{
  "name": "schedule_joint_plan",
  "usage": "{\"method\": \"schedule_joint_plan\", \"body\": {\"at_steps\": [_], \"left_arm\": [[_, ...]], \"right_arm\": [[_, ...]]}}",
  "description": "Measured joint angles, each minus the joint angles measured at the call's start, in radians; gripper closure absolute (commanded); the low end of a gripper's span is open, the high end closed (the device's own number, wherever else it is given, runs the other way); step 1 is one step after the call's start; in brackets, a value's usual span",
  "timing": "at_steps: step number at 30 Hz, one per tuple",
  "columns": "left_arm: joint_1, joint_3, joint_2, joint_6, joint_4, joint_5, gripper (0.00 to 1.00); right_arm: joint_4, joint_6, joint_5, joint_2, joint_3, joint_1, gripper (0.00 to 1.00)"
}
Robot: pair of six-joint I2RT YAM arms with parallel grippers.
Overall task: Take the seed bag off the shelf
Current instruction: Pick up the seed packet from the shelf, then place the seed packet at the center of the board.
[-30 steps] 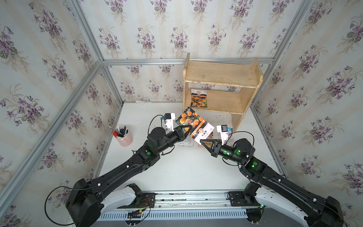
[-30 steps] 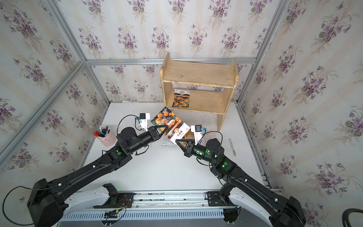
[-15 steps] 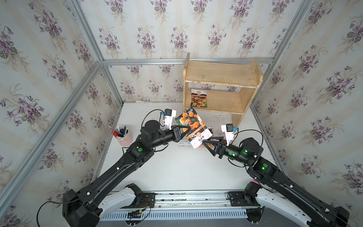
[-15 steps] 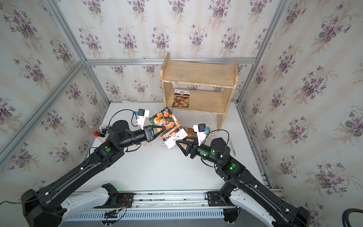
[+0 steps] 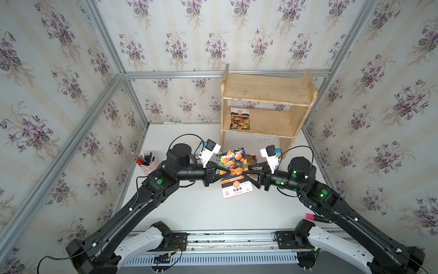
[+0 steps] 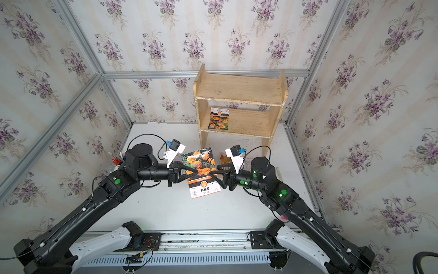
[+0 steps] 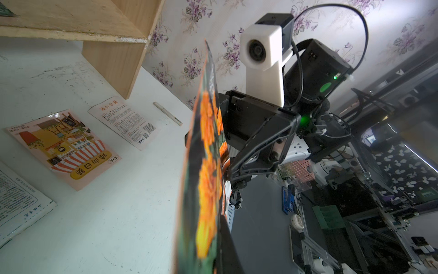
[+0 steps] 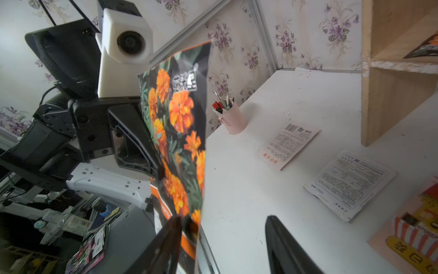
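Right claw just let go, now spread beside seed bag. My left claw pinches it alone, mid-air over bench, near side of shelf. I judge handover not done yet. Second bag sits on lower tier.

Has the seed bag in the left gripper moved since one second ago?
Yes. The seed bag, clamped in the shut left gripper, has moved away from the shelf, toward the robot's base, and has turned more upright in both top views.
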Motion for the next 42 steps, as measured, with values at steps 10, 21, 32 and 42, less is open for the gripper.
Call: {"method": "schedule_joint_plan", "body": {"at_steps": [10,21,32,42], "left_arm": [[0.000,0.003,0.008,0.042,-0.030,0.009,1.00],[0.000,0.027,0.006,0.078,-0.091,-0.078,0.27],[0.001,-0.103,-0.123,0.090,-0.222,-0.430,0.00],[0.001,-0.256,-0.324,0.006,-0.304,-0.641,0.00]], "right_arm": [[0.002,-0.001,-0.076,0.008,-0.002,0.000,0.98],[0.043,0.031,-0.055,-0.014,-0.069,0.000,1.00],[0.172,0.213,0.111,-0.081,-0.369,0.001,1.00],[0.370,0.344,0.193,0.081,-0.518,0.103,1.00]]}}
